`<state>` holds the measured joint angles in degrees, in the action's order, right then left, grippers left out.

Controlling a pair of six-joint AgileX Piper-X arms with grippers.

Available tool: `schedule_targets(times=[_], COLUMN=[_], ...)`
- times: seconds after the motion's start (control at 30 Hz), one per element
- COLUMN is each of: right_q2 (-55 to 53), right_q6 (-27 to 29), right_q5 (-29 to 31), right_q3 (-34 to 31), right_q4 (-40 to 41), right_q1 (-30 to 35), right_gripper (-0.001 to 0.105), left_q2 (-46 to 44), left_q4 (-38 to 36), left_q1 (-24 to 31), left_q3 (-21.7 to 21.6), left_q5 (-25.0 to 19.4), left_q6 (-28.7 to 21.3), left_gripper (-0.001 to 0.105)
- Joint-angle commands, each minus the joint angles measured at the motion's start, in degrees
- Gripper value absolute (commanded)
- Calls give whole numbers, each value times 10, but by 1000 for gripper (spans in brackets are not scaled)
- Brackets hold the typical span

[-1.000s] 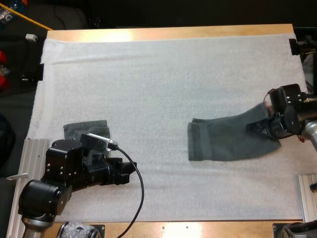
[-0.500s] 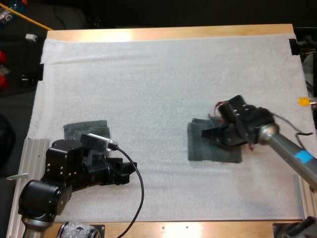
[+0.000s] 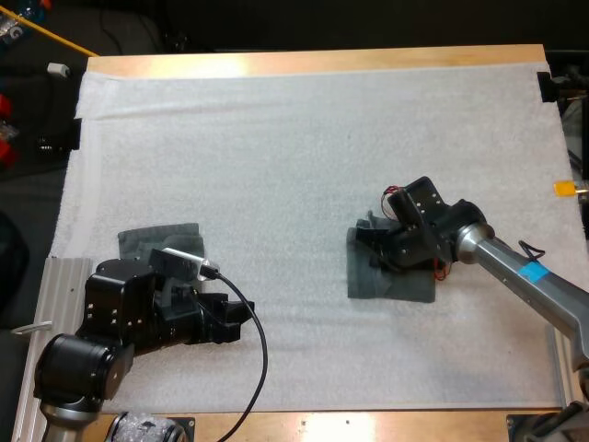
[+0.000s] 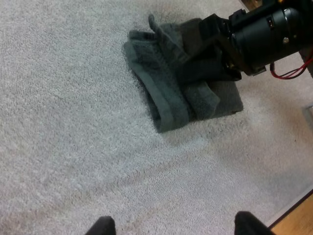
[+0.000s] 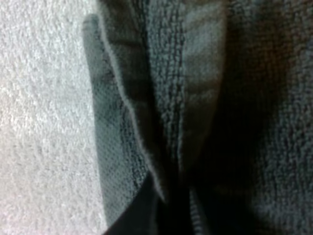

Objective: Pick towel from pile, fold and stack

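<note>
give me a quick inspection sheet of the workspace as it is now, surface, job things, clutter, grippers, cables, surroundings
surface: white mat lying flat on the wooden table
job's things: centre towel, dark grey-green, partly folded over itself, one corner sticking up; second towel flat by the left arm, partly hidden by it
clutter: nothing seen
grippers: right gripper down on the centre towel, shut on its folded layer; left gripper open over bare mat, touching nothing
cables: nothing seen beyond the arms' own
surroundings: ribbed metal plate at the mat's near left edge; dark space past the table's far side
</note>
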<state>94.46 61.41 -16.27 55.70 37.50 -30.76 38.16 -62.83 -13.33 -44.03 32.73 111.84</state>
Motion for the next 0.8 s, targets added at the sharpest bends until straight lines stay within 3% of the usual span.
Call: schedule_targets(times=[0.0, 0.07, 0.17, 0.57, 0.77], right_q2=[-1, -1, -1, -1, -1], right_q6=[-2, 3, 38, 32, 3], right_q5=[-16, -40, -88, -114, -79], right_q3=[3, 3, 3, 3, 3], right_q4=[-4, -9, -12, -60, -74], right_q1=[-1, -1, -2, -71, -96], right_gripper=[26, 52, 73, 74, 74], left_q2=[0, 0, 0, 0, 0], left_q4=[1, 1, 1, 1, 1], left_q1=[0, 0, 0, 0, 0], left_q3=[-1, -1, -1, -1, -1], left_q5=[5, 5, 5, 5, 5], left_q6=[-3, -8, -10, -12, -12], left_gripper=[50, 50, 50, 50, 50])
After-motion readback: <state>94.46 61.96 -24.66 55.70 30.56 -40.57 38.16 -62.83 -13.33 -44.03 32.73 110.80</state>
